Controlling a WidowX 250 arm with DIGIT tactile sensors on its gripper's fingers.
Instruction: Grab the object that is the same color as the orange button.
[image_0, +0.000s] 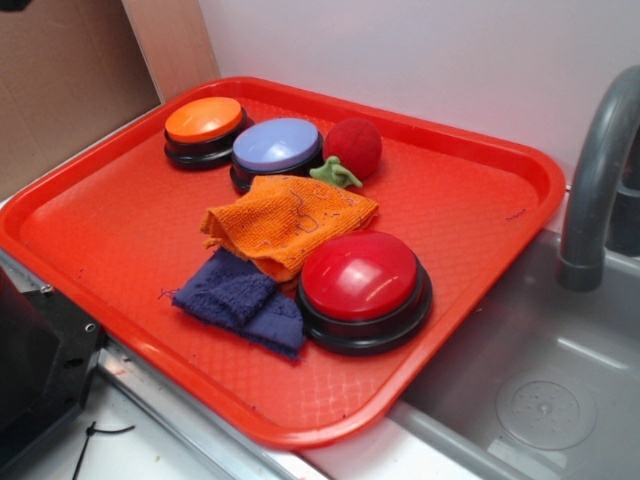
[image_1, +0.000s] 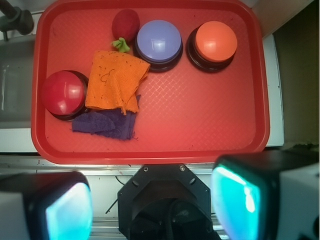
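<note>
The orange rag (image_1: 114, 81) lies rumpled near the middle of the red tray (image_1: 210, 130), its lower edge overlapping the dark blue rag (image_1: 106, 123) and one side touching the red button (image_1: 63, 93). Behind it sit the lavender button (image_1: 159, 42) and a red plush strawberry (image_1: 125, 26); the orange button (image_1: 215, 43) stands further along, apart from the cloth. The gripper (image_1: 150, 202) hovers high above the tray's near edge, its jaws spread wide and empty. The likely failure is a pinch that lands too low on the rag, catching the blue cloth underneath too. Descending near the red button risks a finger striking its dome.
</note>
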